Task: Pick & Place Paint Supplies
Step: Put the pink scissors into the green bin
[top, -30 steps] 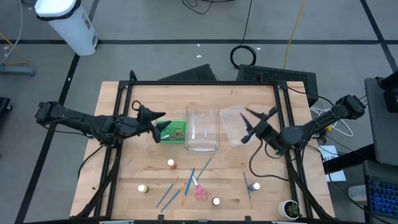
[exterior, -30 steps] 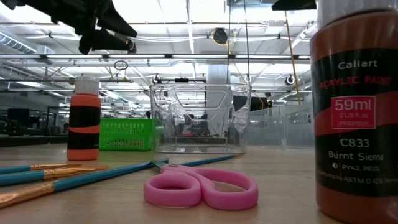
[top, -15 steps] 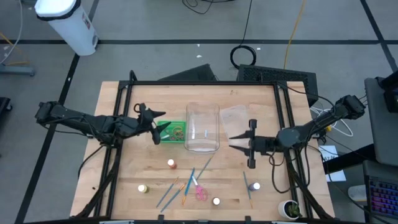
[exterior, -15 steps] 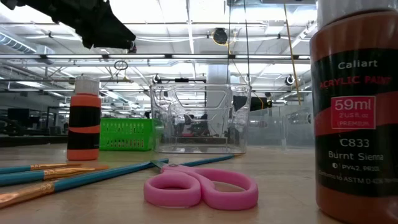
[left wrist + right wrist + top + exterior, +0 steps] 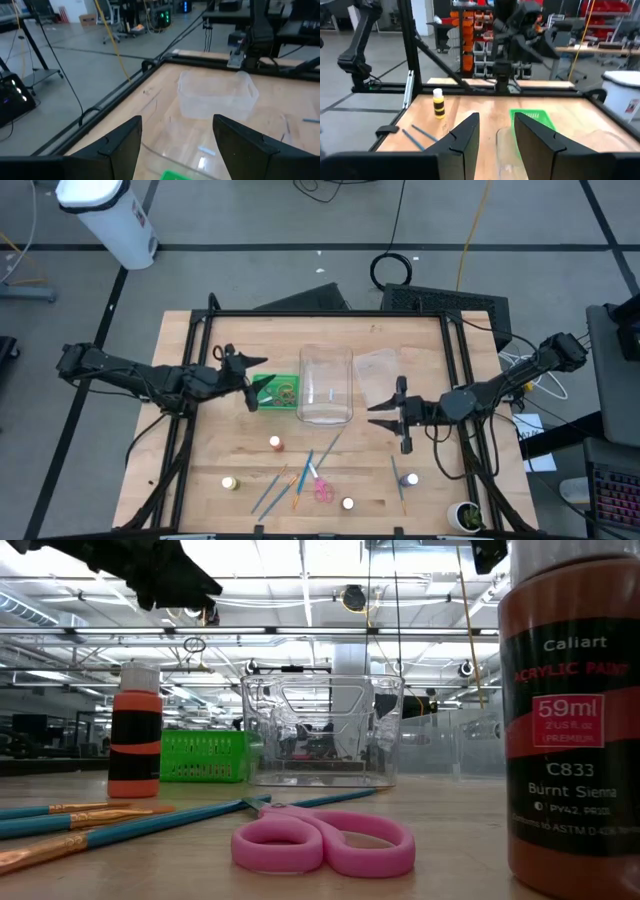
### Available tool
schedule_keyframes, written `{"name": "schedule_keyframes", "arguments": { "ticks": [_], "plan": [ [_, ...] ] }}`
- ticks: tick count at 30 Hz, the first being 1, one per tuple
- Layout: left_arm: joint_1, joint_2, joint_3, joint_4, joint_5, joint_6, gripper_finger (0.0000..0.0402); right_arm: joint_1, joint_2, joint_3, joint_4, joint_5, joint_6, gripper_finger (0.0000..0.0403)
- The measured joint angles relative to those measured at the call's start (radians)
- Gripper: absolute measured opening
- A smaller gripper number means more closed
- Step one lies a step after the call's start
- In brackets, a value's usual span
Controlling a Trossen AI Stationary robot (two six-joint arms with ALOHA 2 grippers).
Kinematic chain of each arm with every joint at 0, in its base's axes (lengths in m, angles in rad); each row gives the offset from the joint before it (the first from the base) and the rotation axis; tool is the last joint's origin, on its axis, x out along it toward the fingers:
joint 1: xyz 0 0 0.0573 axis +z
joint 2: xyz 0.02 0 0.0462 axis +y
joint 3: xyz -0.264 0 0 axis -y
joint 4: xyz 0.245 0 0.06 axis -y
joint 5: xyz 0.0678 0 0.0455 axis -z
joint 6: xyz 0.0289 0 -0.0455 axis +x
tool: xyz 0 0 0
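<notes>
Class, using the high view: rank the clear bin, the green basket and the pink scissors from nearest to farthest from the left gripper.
From the left gripper:
1. Green basket, directly beside the fingertips, mid-table.
2. Clear bin, just beyond the basket, toward the table's centre.
3. Pink scissors, far off near the front edge, among the brushes.

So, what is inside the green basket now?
In the high view the green basket holds small items, among them an orange ring shape, perhaps scissor handles. The left gripper covers its near end, so that part is hidden.
</notes>
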State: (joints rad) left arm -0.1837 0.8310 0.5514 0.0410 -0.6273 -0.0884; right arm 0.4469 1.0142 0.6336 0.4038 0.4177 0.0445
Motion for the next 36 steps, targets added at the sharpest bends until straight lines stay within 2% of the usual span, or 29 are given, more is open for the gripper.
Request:
{"name": "schedule_keyframes", "arguments": {
  "ticks": [4,8,13,24,30,36],
  "plan": [
    [0.001,0.025,0.0,0.064,0.0,0.033,0.0253,0.0,0.0,-0.039,0.075,-0.086,0.027,0.0114],
    [0.007,0.065,0.0,0.137,0.002,0.089,0.0253,0.0,0.0,-0.101,0.221,-0.158,0.025,0.0114],
    [0.027,0.138,0.0,0.2,0.002,0.146,0.0253,0.0,0.0,-0.144,0.325,-0.16,0.023,0.0114],
    [0.033,0.186,0.0,0.251,0.018,0.155,0.0253,0.0,0.0,-0.144,0.326,-0.161,0.023,0.0114],
    [0.031,0.18,-0.001,0.326,0.215,0.141,0.0253,0.0,0.0,-0.144,0.325,-0.16,0.022,0.0114],
    [0.029,0.18,-0.001,0.387,0.497,0.086,0.0253,0.0,0.0,-0.144,0.301,-0.16,-0.004,0.0114]
  ]
}}
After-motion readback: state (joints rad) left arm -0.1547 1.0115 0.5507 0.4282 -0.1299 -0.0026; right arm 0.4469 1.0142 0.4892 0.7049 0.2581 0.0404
